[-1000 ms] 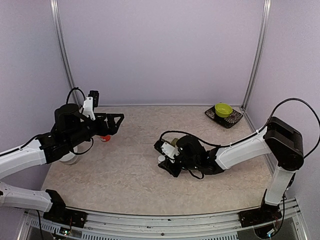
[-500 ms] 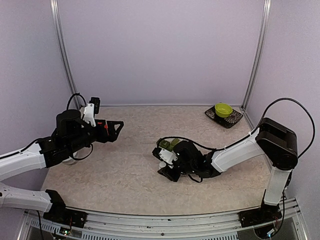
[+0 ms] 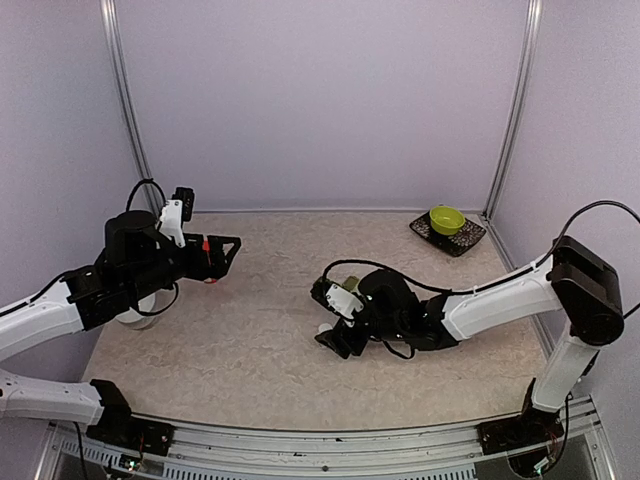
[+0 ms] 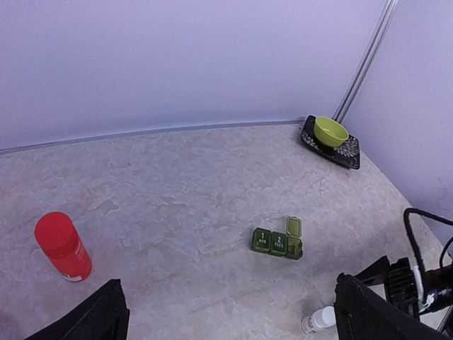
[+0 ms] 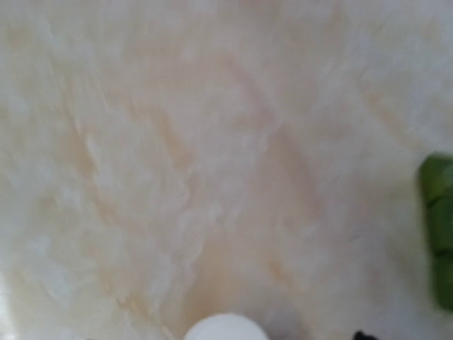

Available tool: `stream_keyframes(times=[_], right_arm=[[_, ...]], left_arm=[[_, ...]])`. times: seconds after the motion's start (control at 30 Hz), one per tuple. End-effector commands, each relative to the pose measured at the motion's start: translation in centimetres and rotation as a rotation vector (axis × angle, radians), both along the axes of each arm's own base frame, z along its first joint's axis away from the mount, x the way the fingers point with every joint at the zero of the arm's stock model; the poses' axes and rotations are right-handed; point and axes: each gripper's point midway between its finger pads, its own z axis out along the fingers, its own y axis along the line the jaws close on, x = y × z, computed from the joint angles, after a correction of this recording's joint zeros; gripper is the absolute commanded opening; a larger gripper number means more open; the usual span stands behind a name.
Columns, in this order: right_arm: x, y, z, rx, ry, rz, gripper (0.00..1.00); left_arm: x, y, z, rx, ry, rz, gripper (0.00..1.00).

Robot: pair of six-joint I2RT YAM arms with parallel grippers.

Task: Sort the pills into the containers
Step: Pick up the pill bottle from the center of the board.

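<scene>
The containers (image 4: 277,242) are a short dark green strip of three joined square compartments, lying on the desk (image 4: 177,177) near its middle, a little toward the right edge. Two lids are shut, each with a pale mark on top. The third lid, at the end nearer the right edge, stands open and upright, lighter green on its inner face. What lies inside that open compartment is too small to make out.

A small white-capped bottle (image 4: 320,320) stands near the strip on its near side, apart from it. The right gripper (image 3: 335,335) sits low over the desk right at this bottle. The blurred right wrist view shows only the white cap at its bottom edge and a green sliver at its right, but that pincer stands well open, not holding the bottle.

A red bottle (image 4: 62,246) stands upright toward the left edge. The left gripper (image 4: 228,283) hangs above that side with its jaws spread wide and nothing between them.

In the far right corner, a yellow-green bowl (image 4: 330,131) rests on a dark tray (image 4: 348,154).
</scene>
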Motion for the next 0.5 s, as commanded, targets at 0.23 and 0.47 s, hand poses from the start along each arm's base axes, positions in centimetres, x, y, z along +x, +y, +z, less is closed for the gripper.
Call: stream_keyframes(times=[0.23,0.47], right_arm=[[-0.9,-5.7,10.0,0.131,-0.137,-0.138,1.0],[0.0,-11.0,11.7,0.188,-0.198,-0.354,1.0]], left_arm=[[-0.8,-3.0,-0.4,0.026,0.013,-0.121,0.99],[-0.8,-7.8,-3.2,0.099,0.046,-0.19,0.99]])
